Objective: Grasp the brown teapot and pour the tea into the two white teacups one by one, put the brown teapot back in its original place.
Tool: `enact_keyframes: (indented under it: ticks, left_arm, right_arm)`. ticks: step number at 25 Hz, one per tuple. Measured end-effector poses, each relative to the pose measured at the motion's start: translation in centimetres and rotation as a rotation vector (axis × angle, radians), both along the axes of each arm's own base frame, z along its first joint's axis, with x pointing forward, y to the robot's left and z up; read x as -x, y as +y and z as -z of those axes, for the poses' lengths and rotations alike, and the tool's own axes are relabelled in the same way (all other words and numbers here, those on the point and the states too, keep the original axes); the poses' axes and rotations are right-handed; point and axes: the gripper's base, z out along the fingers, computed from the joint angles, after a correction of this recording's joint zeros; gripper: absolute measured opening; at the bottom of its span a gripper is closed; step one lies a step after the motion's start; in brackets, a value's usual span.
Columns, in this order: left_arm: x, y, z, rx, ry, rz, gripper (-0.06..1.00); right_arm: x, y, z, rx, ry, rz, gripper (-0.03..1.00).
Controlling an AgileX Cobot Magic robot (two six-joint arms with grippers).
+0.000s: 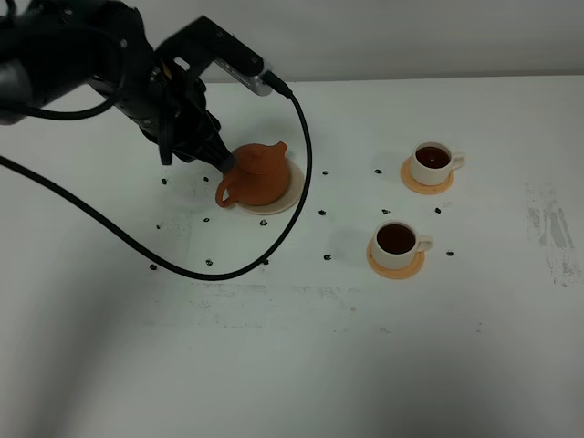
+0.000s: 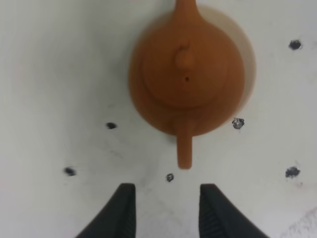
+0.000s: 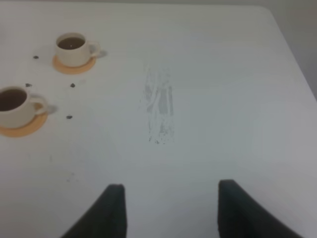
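Teapot [image 1: 256, 173] is sitting upright on its cream saucer [image 1: 290, 192] — both teacups [image 1: 432, 162] [image 1: 399, 240] are holding dark tea, so pouring looks finished — left gripper [image 2: 166, 210] is hovering just behind the handle, jaws apart, gripping nothing.
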Motion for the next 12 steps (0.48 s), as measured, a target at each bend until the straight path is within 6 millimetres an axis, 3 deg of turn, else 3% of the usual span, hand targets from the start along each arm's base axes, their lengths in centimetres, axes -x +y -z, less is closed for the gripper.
enact_keyframes:
  ticks: [7,12]
  left_arm:
    - [3.0,3.7,-7.1,0.048,-0.109,-0.061,0.33]
    - [7.4,8.3,-8.5,0.132,-0.133,-0.183,0.33]
  right_arm:
    - [0.0,0.0,0.0,0.0,0.0,0.0,0.44]
    - [0.0,0.0,0.0,0.0,0.0,0.0,0.44]
